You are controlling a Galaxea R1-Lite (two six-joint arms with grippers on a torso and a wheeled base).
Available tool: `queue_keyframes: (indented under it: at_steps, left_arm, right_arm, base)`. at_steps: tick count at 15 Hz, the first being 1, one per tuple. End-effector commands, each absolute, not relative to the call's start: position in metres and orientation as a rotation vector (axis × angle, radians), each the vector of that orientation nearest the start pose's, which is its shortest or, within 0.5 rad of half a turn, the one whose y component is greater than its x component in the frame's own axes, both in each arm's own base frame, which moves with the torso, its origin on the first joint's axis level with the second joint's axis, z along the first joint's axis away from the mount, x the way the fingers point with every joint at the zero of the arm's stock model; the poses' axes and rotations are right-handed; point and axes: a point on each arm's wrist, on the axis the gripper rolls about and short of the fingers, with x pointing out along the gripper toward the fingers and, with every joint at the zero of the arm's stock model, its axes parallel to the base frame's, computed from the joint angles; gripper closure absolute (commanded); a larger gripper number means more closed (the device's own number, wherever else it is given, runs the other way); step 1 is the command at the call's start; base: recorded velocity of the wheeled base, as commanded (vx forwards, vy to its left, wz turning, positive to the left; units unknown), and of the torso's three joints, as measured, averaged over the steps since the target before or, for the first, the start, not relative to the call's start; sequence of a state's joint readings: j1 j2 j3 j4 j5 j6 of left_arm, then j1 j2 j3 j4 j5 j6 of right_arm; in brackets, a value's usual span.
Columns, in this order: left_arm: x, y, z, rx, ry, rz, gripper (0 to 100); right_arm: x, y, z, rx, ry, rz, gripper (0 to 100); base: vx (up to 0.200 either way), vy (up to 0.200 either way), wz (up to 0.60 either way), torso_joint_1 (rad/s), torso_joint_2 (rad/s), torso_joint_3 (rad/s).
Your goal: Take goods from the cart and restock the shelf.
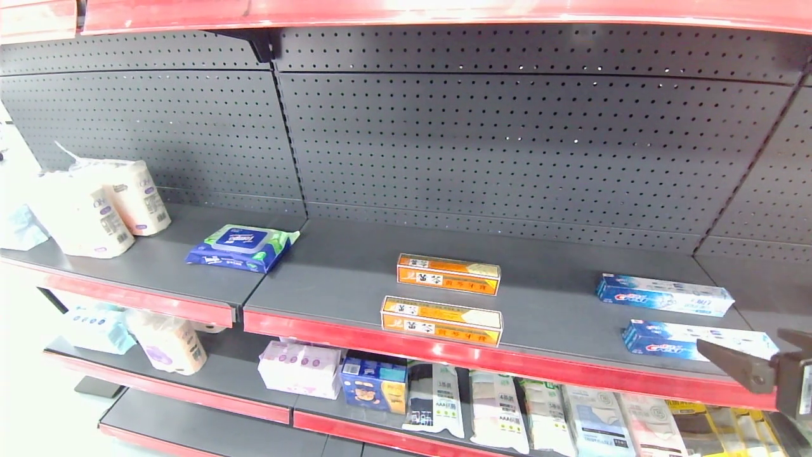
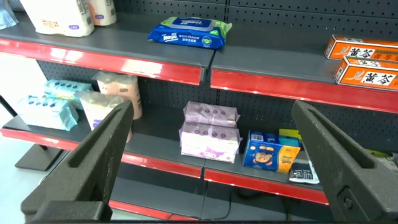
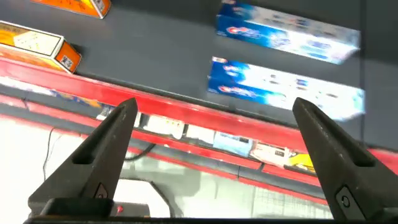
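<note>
R gripper (image 3: 214, 109): fingers wide apart, nothing between them; sits at the red front lip of the dark grey metal shelf board (image 1: 355, 279), robot's right end. L gripper (image 2: 211, 109): fingers also apart, empty, low in front of the tier below, facing the stacked purple-white tissue packs (image 2: 210, 127).

Just behind the lip by R gripper: front blue-and-white toothpaste carton (image 1: 691, 339), lying flat, long axis L-R along the lip. Rear blue-and-white toothpaste carton (image 1: 663, 295) behind it, same axis, apart from it.

Mid-board: front orange-and-yellow long carton (image 1: 441, 320) at the lip, rear orange-and-yellow long carton (image 1: 448, 274) behind; both flat, long axes L-R, parallel, gap between.

Next bay to the left: blue-and-green soft wipes pack (image 1: 241, 247), flat, slightly skewed. Farthest left: white wrapped paper-roll packs (image 1: 95, 203), upright, touching.
</note>
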State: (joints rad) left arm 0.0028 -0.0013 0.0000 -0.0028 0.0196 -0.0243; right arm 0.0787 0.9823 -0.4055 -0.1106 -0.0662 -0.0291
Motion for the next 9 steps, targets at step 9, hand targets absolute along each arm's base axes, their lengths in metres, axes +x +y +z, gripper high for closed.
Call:
queue_keyframes:
  at_steps: [9]
  left_arm:
    - [-0.023,0.0,0.076,-0.025,-0.003,0.023,0]
  right_arm:
    - [0.036,-0.004,0.135,-0.108,0.324,-0.13,0]
  base:
    - [0.0,0.0,0.0,0.0,0.0,0.0]
